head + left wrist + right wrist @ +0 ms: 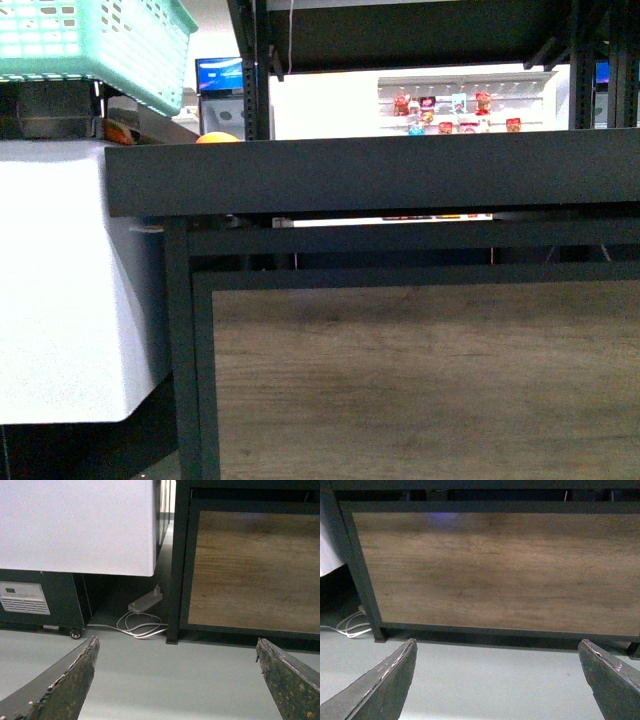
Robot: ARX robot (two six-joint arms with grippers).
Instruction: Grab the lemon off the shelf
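A large black metal tiered shelf [370, 170] with a wide rimmed tray and a wood-grain lower panel [420, 380] fills the front view, with a white box-shaped cabinet [60, 280] just beside it on the left and a mint-green perforated plastic basket [90, 40] above that. Neither arm shows in the front view. The wrist views place both low down, facing the panel across a pale floor: the left gripper [177, 680] with its dark, worn fingers spread wide and empty, pointed at the shelf's left post, and the right gripper [497, 680] likewise spread and empty, before the middle of the panel. At the tray's far left, only a rounded yellow-orange top [217, 138] clears the rim, most likely the lemon; the rest is hidden. The reach appears not yet begun. The next move calls for lifting an arm, probably the left, over the rim and closing on the fruit from above.
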